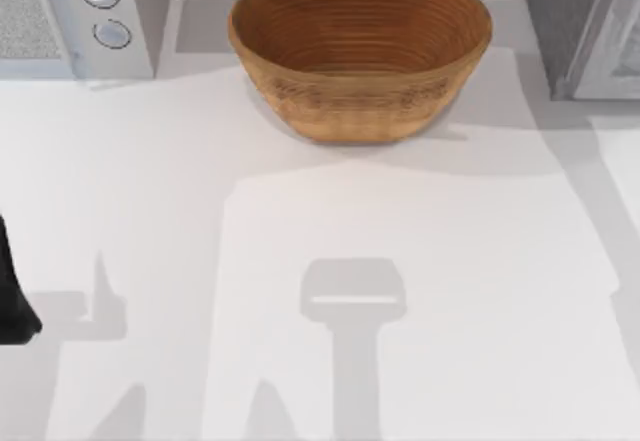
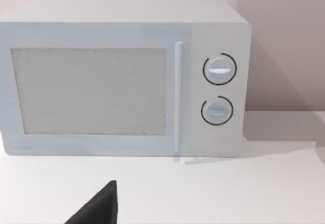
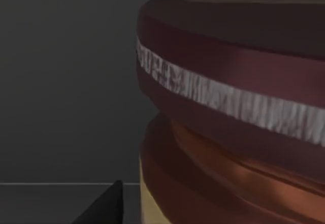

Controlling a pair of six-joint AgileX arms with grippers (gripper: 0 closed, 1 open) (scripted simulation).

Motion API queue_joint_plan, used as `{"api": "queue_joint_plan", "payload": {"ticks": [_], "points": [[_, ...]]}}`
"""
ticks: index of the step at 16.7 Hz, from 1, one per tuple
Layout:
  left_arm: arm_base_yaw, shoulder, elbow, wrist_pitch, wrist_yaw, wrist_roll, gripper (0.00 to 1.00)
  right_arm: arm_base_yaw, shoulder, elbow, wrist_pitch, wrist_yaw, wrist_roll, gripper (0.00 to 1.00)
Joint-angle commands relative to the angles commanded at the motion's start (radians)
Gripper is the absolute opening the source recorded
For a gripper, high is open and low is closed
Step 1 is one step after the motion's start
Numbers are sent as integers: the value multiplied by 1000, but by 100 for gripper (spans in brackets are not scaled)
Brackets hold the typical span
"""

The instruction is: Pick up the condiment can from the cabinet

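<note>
The condiment can (image 3: pixel 228 112) looms very close in the right wrist view, with a dark maroon lid, a pale ribbed band and amber sides below. It stands inside the dark cabinet (image 3: pixel 61 82). One dark fingertip (image 3: pixel 104 209) of my right gripper shows just beside the can's base. From above, the grey cabinet (image 1: pixel 590 31) stands at the table's back right corner. My left arm (image 1: pixel 12 296) rests at the table's left edge, and one of its fingertips (image 2: pixel 99 209) points toward the microwave.
A large brown woven basket (image 1: pixel 360 51) sits at the back middle of the table. A white microwave (image 1: pixel 90 16) with two round dials (image 2: pixel 219 89) stands at the back left. The white tabletop (image 1: pixel 330 361) stretches across the front.
</note>
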Motion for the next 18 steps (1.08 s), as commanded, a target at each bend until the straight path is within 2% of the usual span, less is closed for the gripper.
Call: {"api": "queue_joint_plan", "payload": {"ticks": [11, 18], "points": [[0, 0, 0, 0, 0, 0, 100, 0, 0, 0, 0, 0, 0, 2], [0, 0, 0, 0, 0, 0, 100, 0, 0, 0, 0, 0, 0, 0]]}}
